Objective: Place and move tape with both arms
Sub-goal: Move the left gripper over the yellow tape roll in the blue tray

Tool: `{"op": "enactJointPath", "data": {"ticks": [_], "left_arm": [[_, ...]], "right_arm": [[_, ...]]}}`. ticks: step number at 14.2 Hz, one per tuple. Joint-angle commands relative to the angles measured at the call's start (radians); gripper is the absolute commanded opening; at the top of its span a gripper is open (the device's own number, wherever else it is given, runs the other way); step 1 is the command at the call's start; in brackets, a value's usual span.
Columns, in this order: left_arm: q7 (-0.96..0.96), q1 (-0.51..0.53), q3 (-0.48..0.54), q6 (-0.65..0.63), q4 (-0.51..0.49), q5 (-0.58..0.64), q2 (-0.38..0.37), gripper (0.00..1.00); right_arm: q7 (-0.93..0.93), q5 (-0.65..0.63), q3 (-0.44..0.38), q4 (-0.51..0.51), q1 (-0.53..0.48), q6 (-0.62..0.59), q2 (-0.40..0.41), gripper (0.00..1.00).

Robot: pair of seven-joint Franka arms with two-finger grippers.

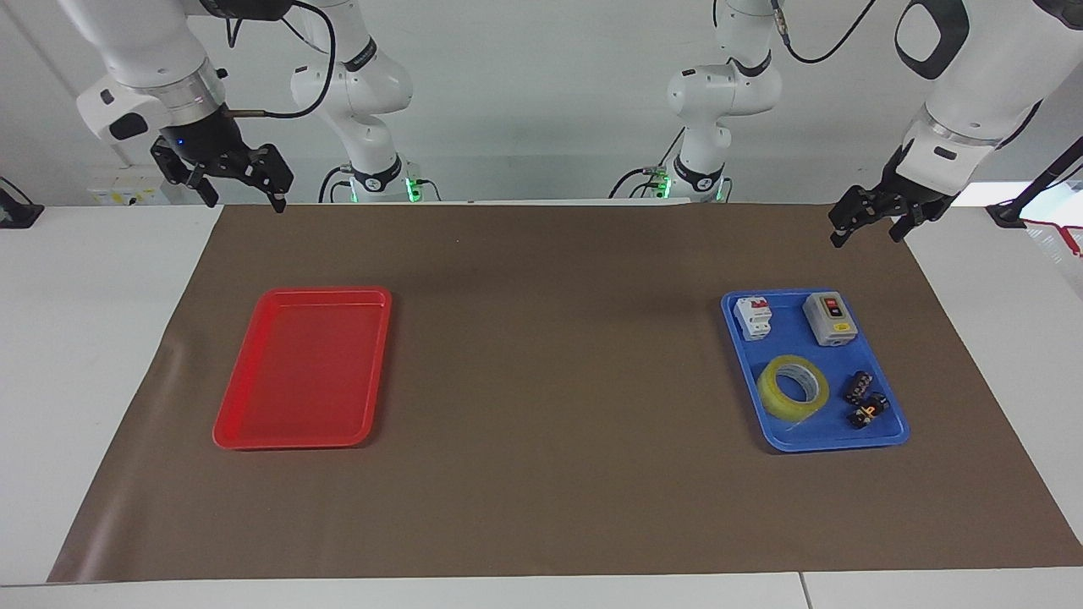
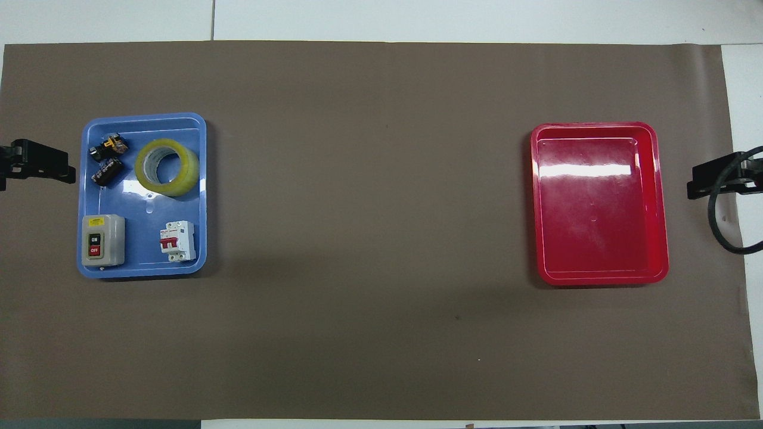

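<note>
While the tape (image 1: 793, 386) lies in the blue tray (image 1: 888, 436), both arms' jaws hang open, empty.

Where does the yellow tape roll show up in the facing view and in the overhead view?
Facing view: tape at lower right, inside the blue tray.
Overhead view: tape at upper left, in the same blue tray.
Shared landmark: the grey switch box in that tray, nearer the robots.

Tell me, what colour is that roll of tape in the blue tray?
The tape is translucent yellow with a pale grey-white core, clearest in the overhead view.
</note>
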Motion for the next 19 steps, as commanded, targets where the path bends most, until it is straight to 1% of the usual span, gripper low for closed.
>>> {"op": "enactJointPath", "data": {"ticks": [1,12,16,19], "left_arm": [[0.018,0.009,0.001,0.011,-0.018,-0.032,-0.015,1.0],[0.001,0.007,-0.003,-0.001,-0.018,-0.03,-0.017,1.0],[0.009,0.004,-0.003,0.055,-0.032,-0.03,-0.015,1.0],[0.01,0.004,-0.003,0.103,-0.039,-0.03,0.003,1.0]], "right_arm": [[-0.028,-0.017,0.007,-0.011,0.006,0.009,-0.01,1.0],[-0.023,0.006,0.007,-0.017,0.009,0.005,-0.015,1.0],[-0.026,0.006,0.005,-0.019,0.007,0.011,-0.015,1.0],[-0.025,0.006,0.005,-0.019,0.007,0.011,-0.015,1.0]]}}
